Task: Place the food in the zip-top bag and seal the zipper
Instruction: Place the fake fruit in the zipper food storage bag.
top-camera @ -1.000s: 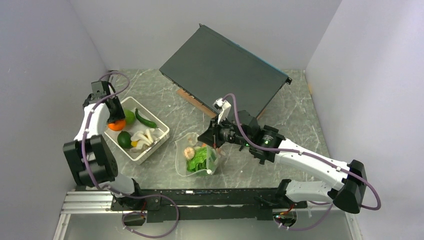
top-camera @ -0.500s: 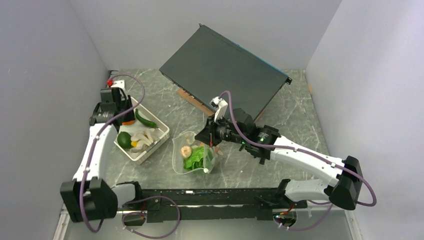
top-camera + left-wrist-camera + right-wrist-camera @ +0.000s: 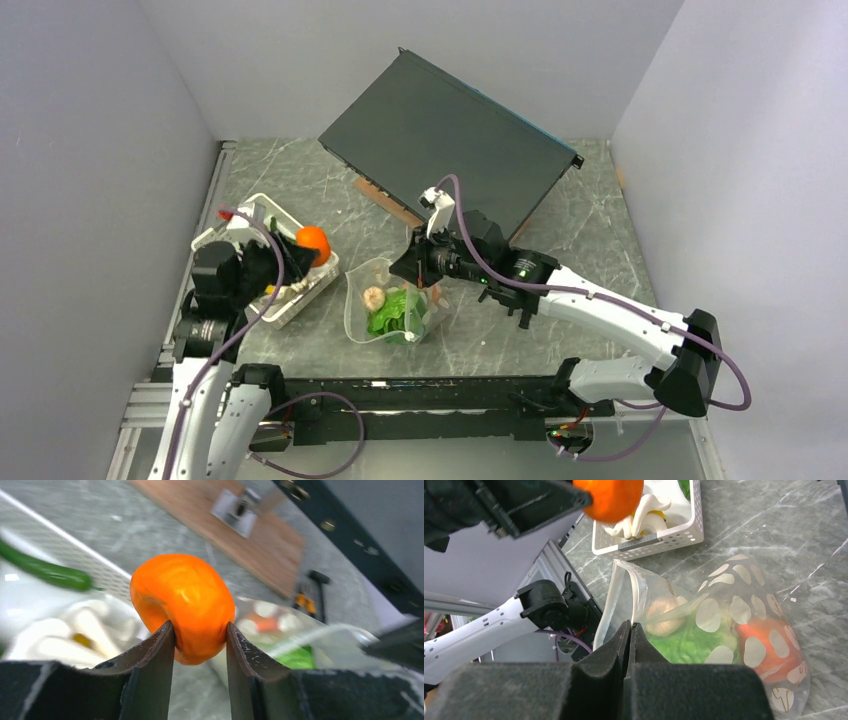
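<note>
Reading from the left, the basket [image 3: 649, 542] holds mushrooms [image 3: 644, 515] and a green chili pepper [image 3: 45, 570] yet to be moved, while the left gripper [image 3: 200, 630], arm raised and angled inward, pinches the orange [image 3: 313, 240] in the air over the basket's right rim. The zip-top bag [image 3: 385, 310] beside it contains lettuce [image 3: 684, 642], so packing looks partway done and the zipper [image 3: 638, 590] is unsealed. The right gripper [image 3: 630, 626], reaching in from the right, is pressed together on the bag's rim, holding the mouth open.

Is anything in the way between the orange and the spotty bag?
Nothing visible. The left gripper holds the orange in the air near the bag, whose mouth the right gripper pinches open.
</note>
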Action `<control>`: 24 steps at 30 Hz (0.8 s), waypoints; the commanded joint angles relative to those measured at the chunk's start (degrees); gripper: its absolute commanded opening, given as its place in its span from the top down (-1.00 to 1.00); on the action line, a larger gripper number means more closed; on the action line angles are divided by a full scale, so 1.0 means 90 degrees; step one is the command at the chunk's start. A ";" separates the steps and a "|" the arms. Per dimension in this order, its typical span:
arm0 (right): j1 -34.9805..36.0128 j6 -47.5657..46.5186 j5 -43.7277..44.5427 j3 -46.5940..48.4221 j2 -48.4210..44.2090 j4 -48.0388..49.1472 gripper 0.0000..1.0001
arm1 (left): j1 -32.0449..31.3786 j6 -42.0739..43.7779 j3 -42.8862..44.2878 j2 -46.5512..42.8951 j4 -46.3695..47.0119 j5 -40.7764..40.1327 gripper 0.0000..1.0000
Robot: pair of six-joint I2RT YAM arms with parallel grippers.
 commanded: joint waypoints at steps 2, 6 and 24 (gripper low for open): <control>-0.0032 0.0023 -0.0041 0.0422 0.0166 0.0083 1.00 | -0.0495 -0.1292 -0.0393 -0.0819 0.0533 0.1460 0.51; -0.0034 0.0065 -0.0085 0.0539 0.0299 0.0072 1.00 | -0.0999 -0.1701 -0.0418 -0.0965 0.0515 0.1698 0.60; -0.0133 0.0434 -0.0324 0.0663 0.0427 0.0269 1.00 | -0.4752 -0.1640 -0.0065 -0.0409 0.0971 -0.0866 0.77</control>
